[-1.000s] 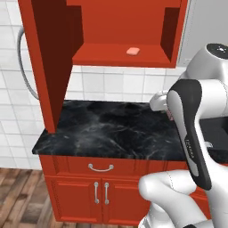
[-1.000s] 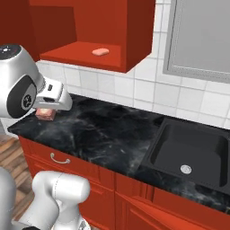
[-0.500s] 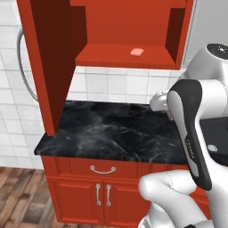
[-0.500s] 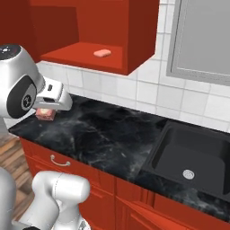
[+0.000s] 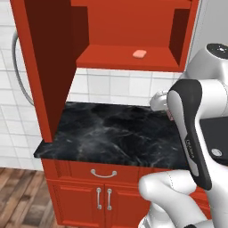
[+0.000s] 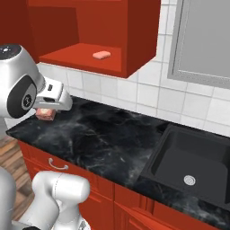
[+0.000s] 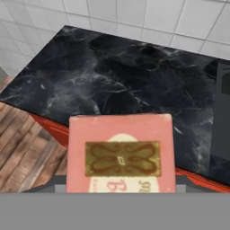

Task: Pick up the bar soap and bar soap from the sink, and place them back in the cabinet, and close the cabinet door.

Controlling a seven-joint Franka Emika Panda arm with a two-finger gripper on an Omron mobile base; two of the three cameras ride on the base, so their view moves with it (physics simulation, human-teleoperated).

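A salmon-pink bar soap [image 5: 139, 54] [image 6: 101, 55] lies on the shelf of the open red cabinet [image 5: 133, 26] [image 6: 90, 27]. My gripper [image 6: 46, 110] is shut on the other bar soap [image 6: 45, 114], held up in front of the middle of the black counter. In the hand view this bar soap [image 7: 120, 155] shows a pink face with a brown emblem. The cabinet door [image 5: 44, 67] stands swung open to the left, its silver handle [image 5: 17, 67] behind it. The black sink [image 6: 191, 157] lies at the right, with only its silver drain in the basin.
The black marble counter [image 5: 111, 131] [image 6: 103, 139] runs under the cabinet, over red drawers and doors [image 5: 102, 187]. A pale grey cabinet [image 6: 202, 40] hangs above the sink. Wooden floor [image 7: 27, 148] shows beyond the counter's left end.
The whole picture has shifted a little in both base views, so the base has moved. The arm keeps its pose with the soap held.
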